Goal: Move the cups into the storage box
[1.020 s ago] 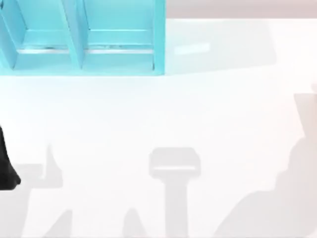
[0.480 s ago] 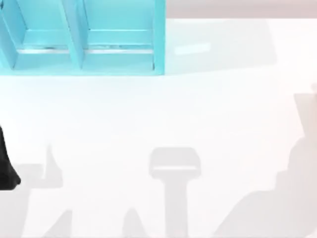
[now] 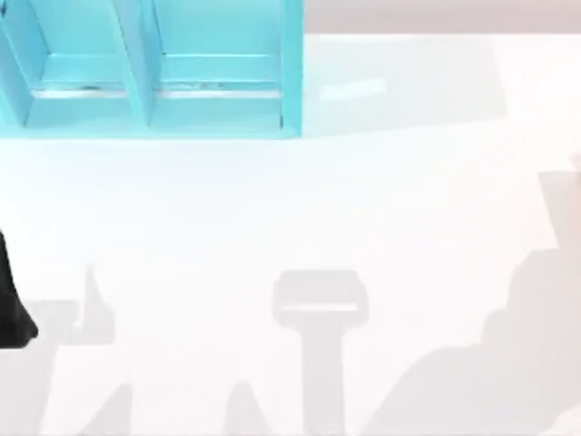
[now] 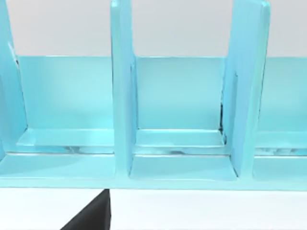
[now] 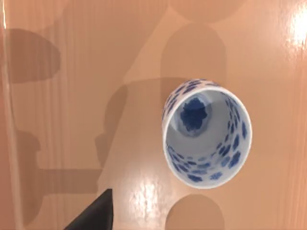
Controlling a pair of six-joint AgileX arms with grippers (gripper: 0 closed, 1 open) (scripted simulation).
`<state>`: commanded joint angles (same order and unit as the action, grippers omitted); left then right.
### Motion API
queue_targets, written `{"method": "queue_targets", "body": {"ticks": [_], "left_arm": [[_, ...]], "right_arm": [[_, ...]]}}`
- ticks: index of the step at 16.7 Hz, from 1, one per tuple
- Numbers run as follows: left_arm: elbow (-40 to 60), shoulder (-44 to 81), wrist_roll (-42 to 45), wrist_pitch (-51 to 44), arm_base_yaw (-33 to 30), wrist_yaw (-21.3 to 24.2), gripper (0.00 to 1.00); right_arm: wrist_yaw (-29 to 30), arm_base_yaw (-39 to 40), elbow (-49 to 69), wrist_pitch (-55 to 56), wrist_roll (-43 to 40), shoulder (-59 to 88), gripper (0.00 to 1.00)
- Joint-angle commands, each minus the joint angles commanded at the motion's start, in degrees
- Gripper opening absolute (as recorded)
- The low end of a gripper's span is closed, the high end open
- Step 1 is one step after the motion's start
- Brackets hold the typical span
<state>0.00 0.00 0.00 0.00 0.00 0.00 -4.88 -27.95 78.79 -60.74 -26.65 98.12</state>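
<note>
**Hovering over a cup, box waiting**

Looking down from the right arm's wrist camera, a cup [image 5: 207, 133] stands upright and open-mouthed on a warm brown surface [image 5: 67, 120], blue flowers on white showing inside and out. A dark sliver of the right gripper [image 5: 93, 215] pokes into the edge of that view; from it I cannot tell whether the fingers are spread or closed, and nothing touches the cup.

The box [image 3: 154, 68], turquoise with upright dividers, sits at the far left of the white table [image 3: 363, 200] in the top view. The left arm [image 3: 11, 300] waits at the table's left edge, and its wrist camera faces the box's compartments [image 4: 180, 105], which look bare, though their floors are partly hidden.

To my eye the job is at its first step: the right arm lining up over the cup before any grasp. Next it probably needs to centre on the rim, come down with fingers astride the wall, and close firmly, since a glazed cylinder may slip or tip if caught off-centre.
</note>
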Motion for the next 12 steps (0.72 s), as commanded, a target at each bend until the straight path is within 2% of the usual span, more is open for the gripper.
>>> {"method": "queue_targets", "body": {"ticks": [12], "left_arm": [[0.0,0.0,0.0,0.0,0.0,0.0,1.0]], "right_arm": [[-0.04,-0.21,15.33,-15.4,-0.17,0.0,1.0]]}}
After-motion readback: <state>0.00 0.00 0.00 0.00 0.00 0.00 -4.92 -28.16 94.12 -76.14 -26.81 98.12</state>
